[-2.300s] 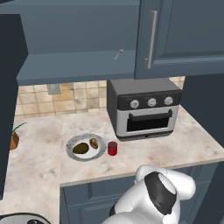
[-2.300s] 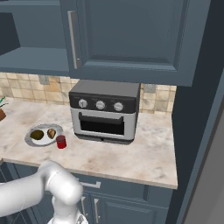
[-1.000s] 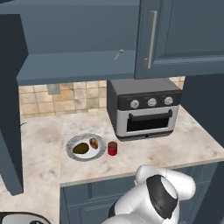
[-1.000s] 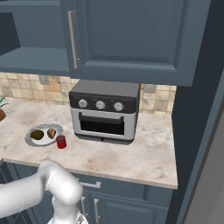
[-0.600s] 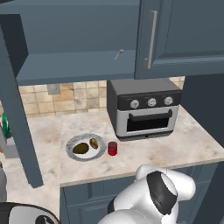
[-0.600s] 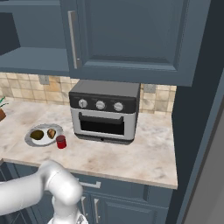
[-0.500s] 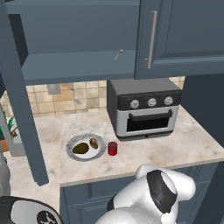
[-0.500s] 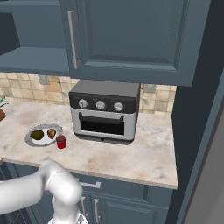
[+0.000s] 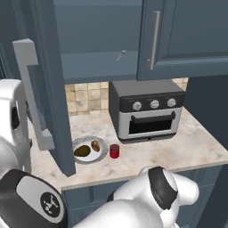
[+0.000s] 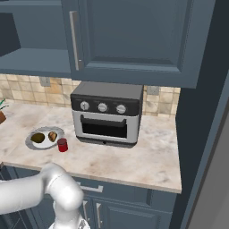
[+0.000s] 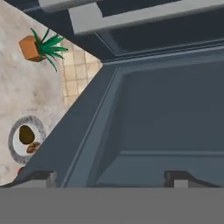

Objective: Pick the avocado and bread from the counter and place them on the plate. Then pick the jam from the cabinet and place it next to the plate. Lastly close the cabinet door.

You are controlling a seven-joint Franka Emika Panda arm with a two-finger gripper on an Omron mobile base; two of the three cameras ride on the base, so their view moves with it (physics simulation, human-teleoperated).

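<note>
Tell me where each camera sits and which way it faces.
Left base view: behind the arm's left, looking down at the counter past the half-swung door; white arm links show low.
Right base view: behind its right, facing the oven; an arm link shows lower left.
Hand view: on the hand, facing the door panel, fingertips at the bottom.
All share the plate.

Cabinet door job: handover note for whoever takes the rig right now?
Gripper: open, holding nothing, facing the cabinet door.
Plate on the counter left of the toaster oven, with avocado and bread on it. Jam stands on the counter just right of the plate.
Already there: avocado, bread and jam.
Left: cabinet door is swung out over the counter, not shut; push it closed.
</note>
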